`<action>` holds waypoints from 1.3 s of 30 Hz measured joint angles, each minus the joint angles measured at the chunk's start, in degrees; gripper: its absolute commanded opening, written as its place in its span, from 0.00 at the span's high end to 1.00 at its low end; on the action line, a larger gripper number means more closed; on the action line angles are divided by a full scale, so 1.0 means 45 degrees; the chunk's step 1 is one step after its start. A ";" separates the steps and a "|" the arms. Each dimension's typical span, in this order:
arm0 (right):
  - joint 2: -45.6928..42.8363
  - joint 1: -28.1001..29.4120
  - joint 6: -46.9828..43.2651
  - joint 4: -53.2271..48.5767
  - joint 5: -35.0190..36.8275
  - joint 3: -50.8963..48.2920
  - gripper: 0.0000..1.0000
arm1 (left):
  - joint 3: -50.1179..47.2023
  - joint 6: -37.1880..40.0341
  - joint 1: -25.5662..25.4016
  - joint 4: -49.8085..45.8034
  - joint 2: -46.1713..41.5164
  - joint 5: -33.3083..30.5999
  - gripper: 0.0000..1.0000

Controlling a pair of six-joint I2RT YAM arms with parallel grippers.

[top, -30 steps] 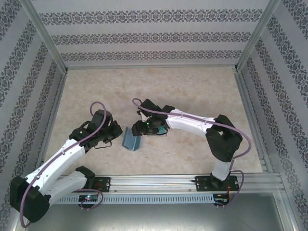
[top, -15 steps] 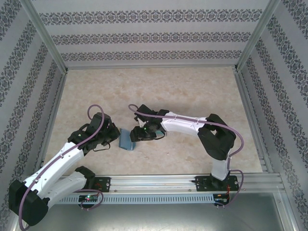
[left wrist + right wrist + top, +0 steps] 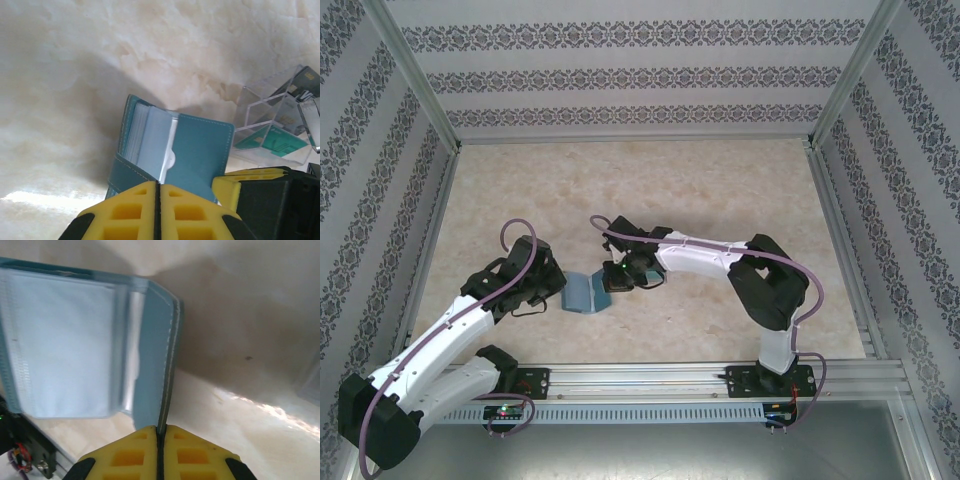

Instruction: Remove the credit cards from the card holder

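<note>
Card holder lay on the marbled beige table between the two arms, near the front rail. A second before, it had stood half-folded with the right arm a little off to its right. By this moment the right arm had closed in and the holder had slid slightly left and spread wider.

Left gripper: yellow fingers pressed together, empty, above the holder. Right gripper: fingers likewise shut, clamped on the stitched edge of the teal cover.

Judgement: the holder was held by the right gripper only, open with the pockets bared. No pull had begun, and the left arm was already free.

Materials: the cover was soft matte teal with a pale stitch line along its rim. The inner sleeves were thin, pale blue-grey and faintly translucent, with a rounded thumb notch seen from the left wrist. No print showed through, so I could not tell whether credit cards sat inside. A clear-rimmed stack of teal and black cards lay just beyond the holder.
</note>
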 measured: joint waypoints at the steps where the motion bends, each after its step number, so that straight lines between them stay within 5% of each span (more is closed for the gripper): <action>1: -0.0092 0.0000 0.0005 0.0039 0.0063 -0.0248 1.00 | -0.0015 0.0029 0.0000 -0.0044 0.0000 -0.0044 0.98; 2: -0.0189 0.0005 0.0010 0.0053 0.0097 -0.0471 1.00 | -0.0034 0.0039 0.0000 -0.0078 0.0000 -0.0112 0.91; 5: -0.0486 0.0005 0.0053 0.0170 0.0238 -0.1059 1.00 | -0.0073 0.0194 0.0000 -0.0403 0.0107 -0.0408 0.51; 8: -0.0544 0.0005 0.0117 0.0238 0.0364 -0.1195 1.00 | -0.0053 0.0223 0.0000 -0.0991 0.0359 -0.0748 0.43; 14: -0.0559 0.0010 0.0287 0.0403 0.0486 -0.1195 1.00 | 0.0549 0.0670 0.0000 -0.1739 0.0359 -0.0719 0.44; 25: -0.0559 0.0034 0.0345 0.0583 0.0612 -0.1195 1.00 | -0.1287 0.0670 0.0000 0.0423 0.1166 0.2093 0.52; 39: -0.0559 0.0034 0.0350 0.0597 0.0612 -0.1195 1.00 | -0.1617 0.0665 0.0000 0.1690 0.2754 0.2948 0.54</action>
